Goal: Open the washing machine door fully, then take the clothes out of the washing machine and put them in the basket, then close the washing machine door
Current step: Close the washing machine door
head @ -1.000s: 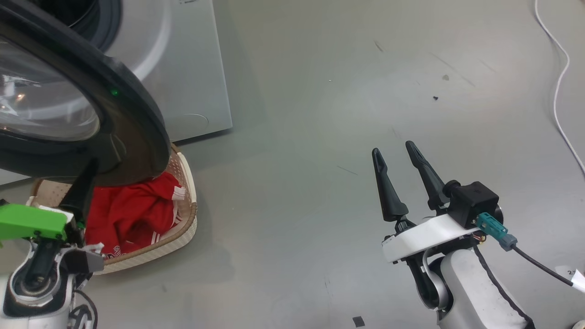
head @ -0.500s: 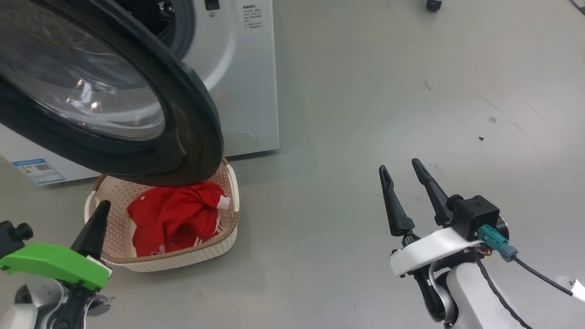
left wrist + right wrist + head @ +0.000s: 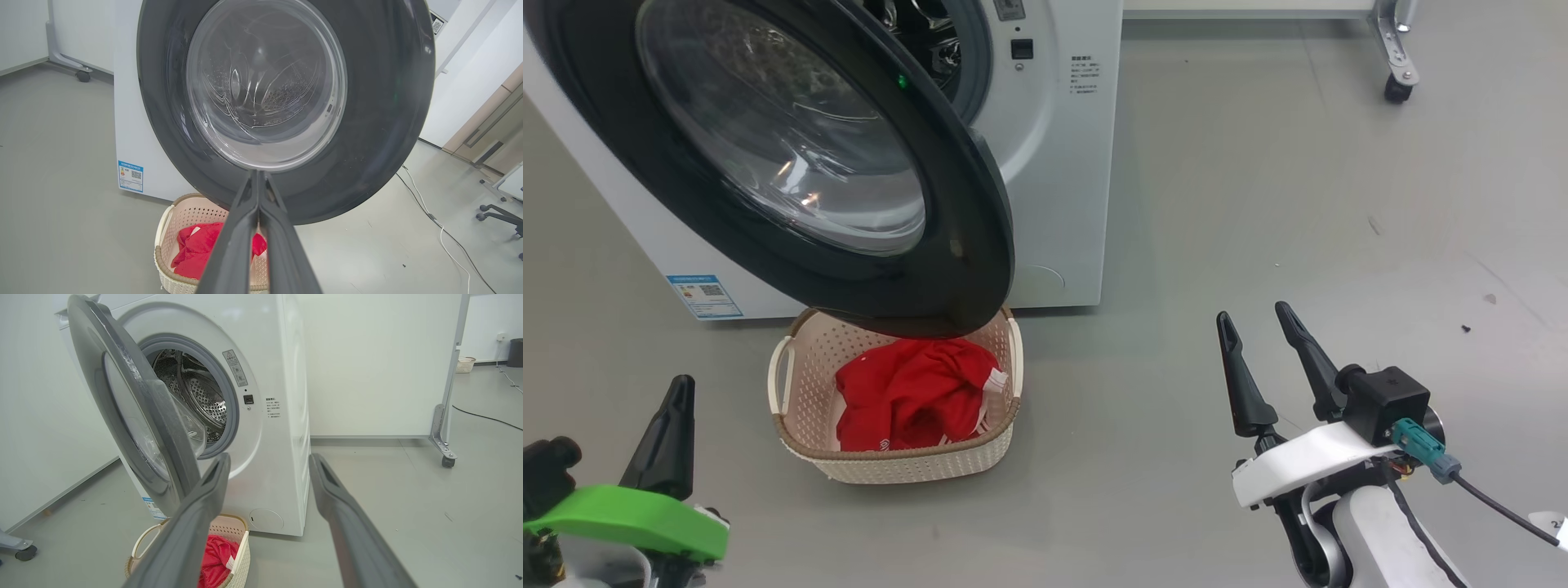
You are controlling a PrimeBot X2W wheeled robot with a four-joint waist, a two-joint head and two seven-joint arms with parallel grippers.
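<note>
The clothes (image 3: 907, 400) lie in the basket (image 3: 907, 469) on the floor (image 3: 1176, 204). The washing machine door (image 3: 964, 212) hangs open above it, straight ahead of the nearer left gripper (image 3: 680, 392), pinched closed and empty. The right gripper (image 3: 1252, 314) gapes wide, empty.

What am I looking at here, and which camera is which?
It's a wheeled robot with two arms, doing laundry. One picture comes from a camera on its head, looking down at the work. The other two come from cameras on its left and right wrists, each looking along that arm's two dark fingers.

In the head view, the left fingers are pressed shut at the lower left. The right fingers are spread open at the lower right. Neither pair holds anything.

Ahead stands a white washing machine. Its round black door is swung open, and the right wrist view shows the steel drum behind it. On the grey floor, just under the door, sits a cream basket with red clothes in it.
</note>
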